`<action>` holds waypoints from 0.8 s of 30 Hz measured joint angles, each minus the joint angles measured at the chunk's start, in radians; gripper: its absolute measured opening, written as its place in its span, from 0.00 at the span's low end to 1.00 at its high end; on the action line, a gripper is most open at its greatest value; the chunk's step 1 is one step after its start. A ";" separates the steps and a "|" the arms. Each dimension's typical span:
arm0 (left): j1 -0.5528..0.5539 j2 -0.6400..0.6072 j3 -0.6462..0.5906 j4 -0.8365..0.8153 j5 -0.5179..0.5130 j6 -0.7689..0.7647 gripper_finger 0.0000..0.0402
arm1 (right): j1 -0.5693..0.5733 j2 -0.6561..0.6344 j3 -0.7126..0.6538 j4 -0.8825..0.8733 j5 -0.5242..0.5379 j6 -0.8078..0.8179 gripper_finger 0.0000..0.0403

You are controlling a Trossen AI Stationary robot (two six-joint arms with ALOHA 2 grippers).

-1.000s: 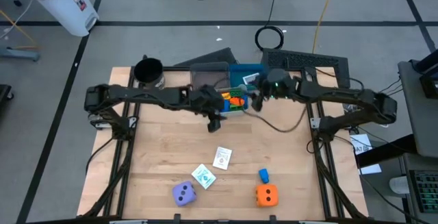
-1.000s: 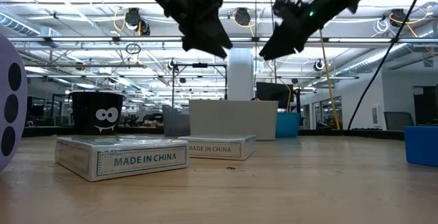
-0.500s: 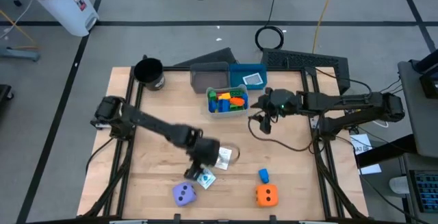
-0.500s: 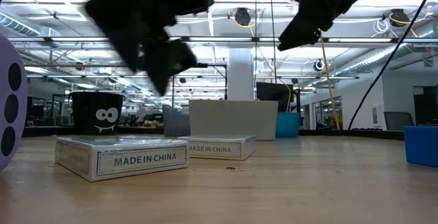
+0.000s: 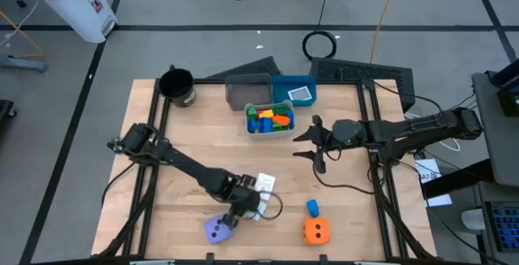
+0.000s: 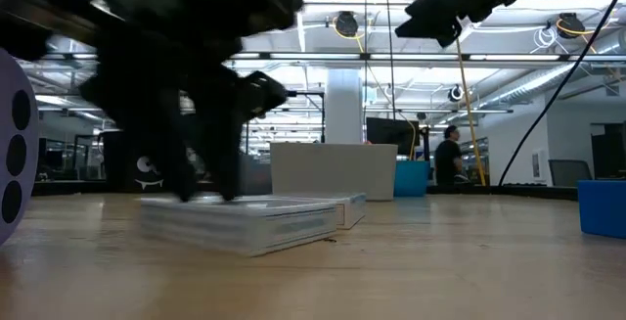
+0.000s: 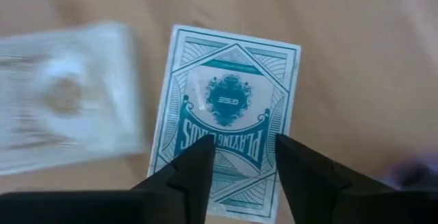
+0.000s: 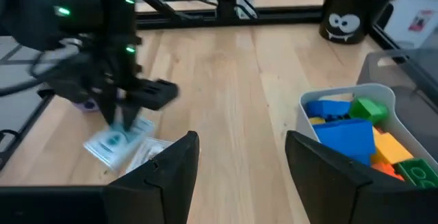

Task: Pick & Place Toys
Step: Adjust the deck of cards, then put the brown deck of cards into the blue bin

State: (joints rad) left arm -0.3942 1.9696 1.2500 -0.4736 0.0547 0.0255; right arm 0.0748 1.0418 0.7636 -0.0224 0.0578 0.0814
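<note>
**Pack under the left jaws: grip not made, several ways to lose it**

The pack (image 7: 229, 107) is lying flat, face up, on the counter (image 5: 195, 119) near its front edge, with a second pack (image 5: 263, 185) just beside it and the purple die (image 5: 217, 230) close on the other side. The left jaws are standing apart directly over the pack and are holding nothing. The right jaws are hanging open and empty above bare counter beside the bin (image 5: 270, 134), well apart from the packs.

Findings, as judgement:

- In the left wrist view the gap between the tips is looking narrower than the pack's face. If the jaws are closing on this line, the tips are likely landing on top of the pack, not round its edges, and skidding it along the wood.
- The pack is thin and flat. Tips coming down short of the counter are risking a pinch on the upper edge only, and the pack tilting out during the lift.
- A pushed pack is liable to ride into the second pack or knock the die, spoiling those later picks.
- Whether the tips are touching the pack cannot be told; the low view is showing them blurred at its top.
- The bin is lying well away at the back, so a weak grip is risking a drop in transit.
</note>
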 joint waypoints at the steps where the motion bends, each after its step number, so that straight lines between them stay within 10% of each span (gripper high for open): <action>1: 0.010 0.001 0.000 0.003 -0.028 -0.013 0.38 | 0.003 -0.005 0.000 0.004 0.000 -0.002 0.52; 11: 0.141 -0.021 -0.008 0.091 -0.300 -0.061 0.22 | 0.008 -0.033 -0.001 -0.001 0.003 -0.023 0.52; 24: 0.226 -0.022 -0.008 0.199 -0.291 -0.191 0.21 | 0.008 -0.026 -0.116 0.111 -0.009 -0.027 0.52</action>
State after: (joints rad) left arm -0.1683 1.9472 1.2419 -0.2749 -0.2363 -0.1651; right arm 0.0826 1.0156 0.6472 0.0889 0.0490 0.0549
